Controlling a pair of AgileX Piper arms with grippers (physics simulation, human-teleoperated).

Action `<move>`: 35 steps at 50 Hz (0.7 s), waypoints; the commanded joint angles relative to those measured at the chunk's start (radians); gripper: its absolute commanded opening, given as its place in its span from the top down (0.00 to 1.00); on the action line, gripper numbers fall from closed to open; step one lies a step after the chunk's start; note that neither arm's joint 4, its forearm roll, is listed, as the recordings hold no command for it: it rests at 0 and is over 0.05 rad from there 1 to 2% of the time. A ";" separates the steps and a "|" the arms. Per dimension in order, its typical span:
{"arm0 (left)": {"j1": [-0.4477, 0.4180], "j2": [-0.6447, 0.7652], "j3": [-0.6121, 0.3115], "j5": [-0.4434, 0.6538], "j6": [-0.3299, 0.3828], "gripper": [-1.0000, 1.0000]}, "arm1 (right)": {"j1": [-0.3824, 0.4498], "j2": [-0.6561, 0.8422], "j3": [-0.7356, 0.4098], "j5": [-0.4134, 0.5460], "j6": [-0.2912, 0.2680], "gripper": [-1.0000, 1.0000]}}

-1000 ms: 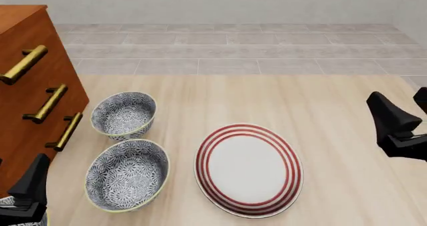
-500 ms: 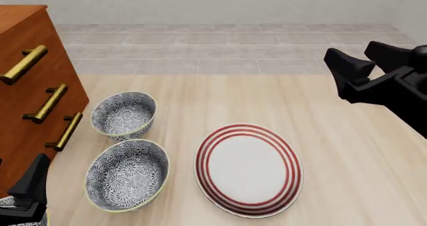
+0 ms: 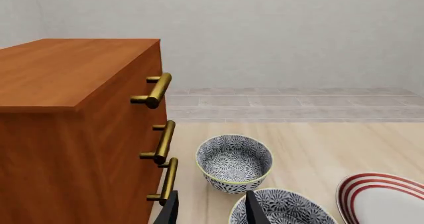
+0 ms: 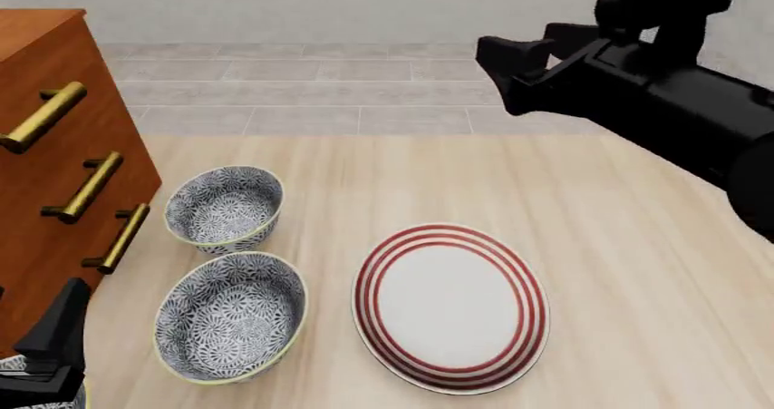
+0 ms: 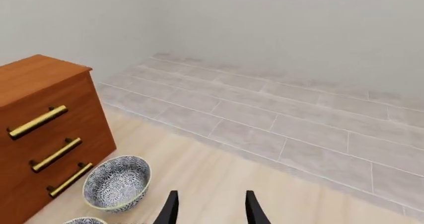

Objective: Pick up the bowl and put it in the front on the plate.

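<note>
Pale wood tabletop [image 4: 629,273] carries the plate [image 4: 450,306], and both bowls sit upright and hold nothing. Left of the plate sits the bowl [image 4: 230,316], the other bowl [image 4: 224,208] behind it beside the dresser [image 4: 49,155]. Left gripper [image 4: 49,345] and right gripper [image 4: 508,64] are both spread, holding nothing.

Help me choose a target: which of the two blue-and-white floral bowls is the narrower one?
The blue-and-white floral bowl farther from the camera, beside the wooden drawer cabinet, is narrower. The wider blue-and-white bowl sits nearer the camera, beside the red-ringed white plate.
</note>
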 commanded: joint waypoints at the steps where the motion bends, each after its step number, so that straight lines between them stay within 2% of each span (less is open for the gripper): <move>1: 0.000 0.000 0.000 0.000 0.000 0.00 | 0.066 0.118 -0.126 0.057 0.019 0.00; 6: 0.000 0.000 0.000 0.000 0.000 0.00 | 0.088 0.168 -0.186 0.091 0.033 0.00; 7: 0.000 0.000 0.000 0.000 0.000 0.00 | 0.130 0.289 -0.344 0.176 0.064 0.00; 14: 0.000 0.000 0.000 0.000 0.000 0.00 | 0.151 0.350 -0.453 0.243 0.073 0.00; 16: 0.000 0.000 0.000 0.000 0.000 0.00 | 0.160 0.380 -0.502 0.265 0.097 0.00; 22: 0.000 0.000 0.000 0.000 0.000 0.00 | 0.191 0.442 -0.585 0.313 0.109 0.00; 24: 0.000 0.000 0.000 0.000 0.000 0.00 | 0.211 0.502 -0.660 0.354 0.117 0.00; 32: 0.000 0.000 0.000 0.000 0.000 0.00 | 0.221 0.575 -0.743 0.394 0.124 0.00; 33: 0.000 0.000 0.000 0.000 0.000 0.00 | 0.230 0.656 -0.782 0.384 0.135 0.00; 35: 0.000 0.000 0.000 0.000 0.000 0.00 | 0.233 0.672 -0.785 0.382 0.141 0.00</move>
